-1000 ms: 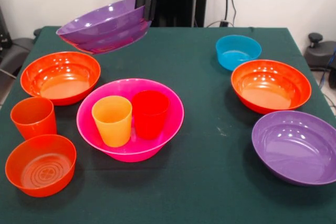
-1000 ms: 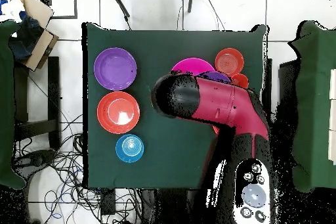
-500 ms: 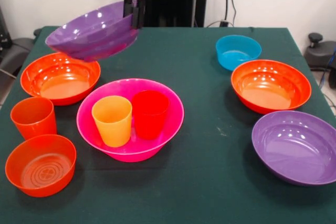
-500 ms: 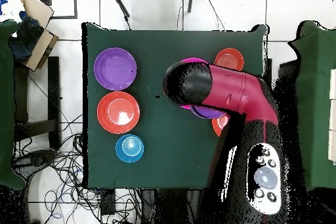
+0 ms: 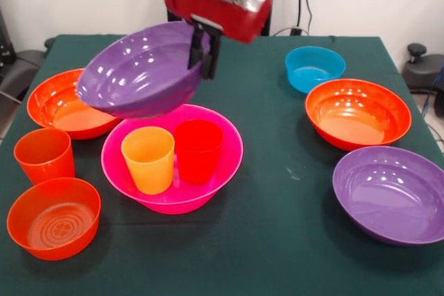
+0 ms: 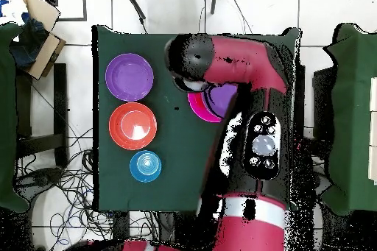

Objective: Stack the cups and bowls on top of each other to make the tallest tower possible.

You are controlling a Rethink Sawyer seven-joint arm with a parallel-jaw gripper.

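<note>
My gripper (image 5: 203,59) is shut on the rim of a purple bowl (image 5: 139,77). It holds the bowl tilted in the air over the far left part of the big pink bowl (image 5: 208,195). The yellow cup (image 5: 148,159) and the red cup (image 5: 198,149) stand upright side by side inside the pink bowl. The orange cup (image 5: 44,155) stands on the table left of it. In the overhead view the arm (image 6: 235,64) hides the gripper. Only slivers of the pink bowl (image 6: 196,107) and the held purple bowl (image 6: 219,99) show there.
A wide orange bowl (image 5: 52,105) lies at the left, partly behind the held bowl. A small orange bowl (image 5: 53,216) sits front left. At the right lie a small blue bowl (image 5: 314,67), a wide orange bowl (image 5: 357,112) and a second purple bowl (image 5: 392,192).
The arm has moved the held purple bowl a little towards the camera, so it now hangs over the pink bowl's edge.
</note>
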